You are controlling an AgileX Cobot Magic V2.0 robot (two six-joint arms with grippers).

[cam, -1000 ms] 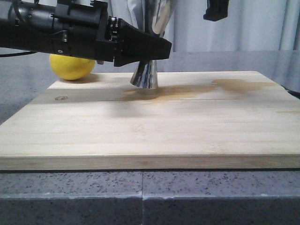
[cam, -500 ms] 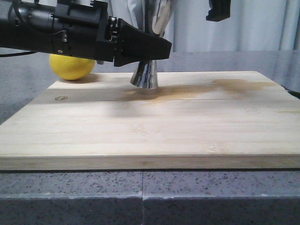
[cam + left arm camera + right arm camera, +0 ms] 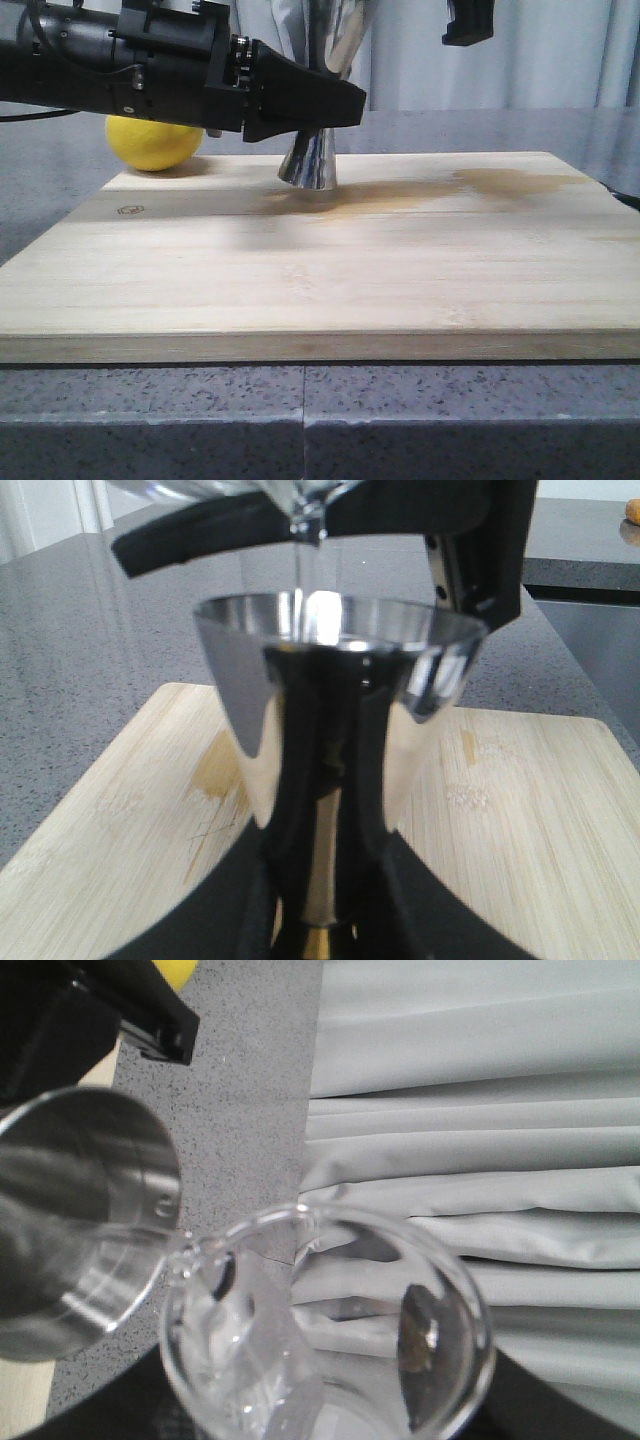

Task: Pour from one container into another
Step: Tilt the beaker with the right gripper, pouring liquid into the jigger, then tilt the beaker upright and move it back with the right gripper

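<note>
The steel jigger (image 3: pixel 308 160) is held slightly tilted above the wooden board (image 3: pixel 320 270) near its far edge. My left gripper (image 3: pixel 340 100) reaches in from the left and is shut on its narrow waist, gold band showing between the fingers (image 3: pixel 250 920). In the left wrist view, the jigger's open cup (image 3: pixel 340 670) fills the middle. The clear glass beaker (image 3: pixel 330 1330) is tilted, its lip (image 3: pixel 305 505) over the jigger cup (image 3: pixel 80 1220), and a thin clear stream (image 3: pixel 298 570) falls in. My right gripper (image 3: pixel 330 1415) is shut on the beaker, high at the top of the front view (image 3: pixel 467 22).
A yellow lemon (image 3: pixel 152 140) lies on the grey counter behind the board's far left corner. A brownish wet stain (image 3: pixel 480 185) runs across the back of the board. Grey curtains (image 3: pixel 480 1110) hang behind the table.
The right gripper has barely moved in the front view. The left arm and jigger have not moved.
</note>
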